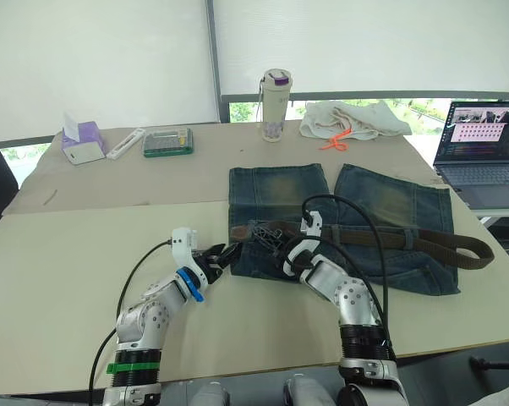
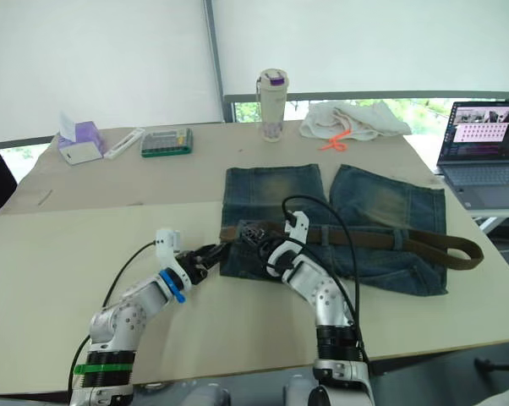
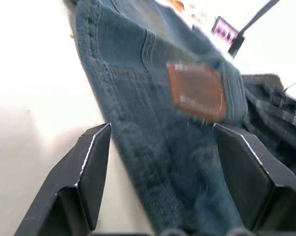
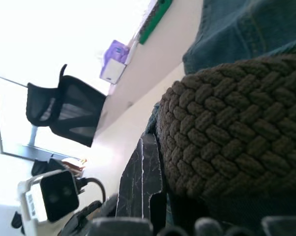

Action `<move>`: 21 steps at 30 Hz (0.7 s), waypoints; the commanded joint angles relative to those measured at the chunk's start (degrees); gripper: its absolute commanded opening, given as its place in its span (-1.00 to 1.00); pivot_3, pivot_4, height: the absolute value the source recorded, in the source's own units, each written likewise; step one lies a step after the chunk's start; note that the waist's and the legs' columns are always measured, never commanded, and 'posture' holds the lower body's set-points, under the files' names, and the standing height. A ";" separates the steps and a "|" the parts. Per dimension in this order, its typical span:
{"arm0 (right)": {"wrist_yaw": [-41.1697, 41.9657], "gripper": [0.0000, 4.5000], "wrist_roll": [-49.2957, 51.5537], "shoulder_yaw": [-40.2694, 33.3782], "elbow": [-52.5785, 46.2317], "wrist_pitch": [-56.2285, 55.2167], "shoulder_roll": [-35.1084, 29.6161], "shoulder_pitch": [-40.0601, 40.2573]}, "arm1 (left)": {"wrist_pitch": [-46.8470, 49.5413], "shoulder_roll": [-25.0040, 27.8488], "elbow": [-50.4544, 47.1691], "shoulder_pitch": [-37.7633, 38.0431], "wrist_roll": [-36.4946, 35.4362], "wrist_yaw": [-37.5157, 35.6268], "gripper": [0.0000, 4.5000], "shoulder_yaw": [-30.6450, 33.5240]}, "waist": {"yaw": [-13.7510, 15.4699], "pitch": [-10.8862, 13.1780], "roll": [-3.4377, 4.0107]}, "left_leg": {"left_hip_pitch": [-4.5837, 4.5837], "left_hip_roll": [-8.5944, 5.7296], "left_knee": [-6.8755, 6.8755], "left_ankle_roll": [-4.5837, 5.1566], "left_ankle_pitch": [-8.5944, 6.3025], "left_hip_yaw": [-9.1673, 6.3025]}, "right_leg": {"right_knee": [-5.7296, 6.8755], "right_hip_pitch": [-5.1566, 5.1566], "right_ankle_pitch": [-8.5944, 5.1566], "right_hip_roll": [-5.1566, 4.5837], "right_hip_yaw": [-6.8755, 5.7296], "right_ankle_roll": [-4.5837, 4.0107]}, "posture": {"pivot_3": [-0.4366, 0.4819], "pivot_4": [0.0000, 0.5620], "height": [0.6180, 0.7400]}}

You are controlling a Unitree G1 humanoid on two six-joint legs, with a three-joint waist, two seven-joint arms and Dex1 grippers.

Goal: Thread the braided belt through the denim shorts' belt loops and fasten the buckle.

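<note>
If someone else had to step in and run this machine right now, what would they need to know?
Left tool: open, its fingers either side of the waistband corner of the denim shorts, near the brown patch.
Right tool: shut on the braided belt at the waistband's left part.
The shorts lie flat on the table. The belt runs along the waistband, and its far end lies in a loop past the shorts' right edge.
Done: the belt is laid along the waist. How many belt loops it passes through is not clear.
Left: finish threading, then fasten the buckle.
</note>
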 commanded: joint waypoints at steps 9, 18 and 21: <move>4.21 -1.00 0.48 1.78 -0.74 -0.91 0.97 0.72 | 4.66 -4.34 -1.03 -4.03 -11.44 3.40 0.55 5.86 | 0.02 0.00 0.00 | 0.00 0.00 0.00 -0.01 0.00 0.00 | 0.00 0.00 0.00 0.00 0.00 0.00 | -0.05 -0.47 1.00; 2.14 -1.00 1.77 -0.70 0.64 -1.60 1.84 0.55 | 7.29 -4.58 -3.23 -3.09 -18.55 2.50 0.55 7.36 | 0.04 0.01 -0.01 | 0.00 -0.02 0.00 -0.03 -0.01 0.00 | -0.04 0.02 0.00 -0.01 0.01 0.00 | -0.05 -0.47 1.00; 2.45 -1.00 1.79 -0.56 0.87 -1.45 1.38 0.32 | 7.14 -4.36 -3.09 -3.00 -19.33 2.81 0.55 7.08 | 0.05 0.01 -0.01 | 0.01 -0.02 0.00 -0.04 -0.02 0.00 | -0.04 0.03 0.00 -0.01 0.00 0.00 | -0.05 -0.47 1.00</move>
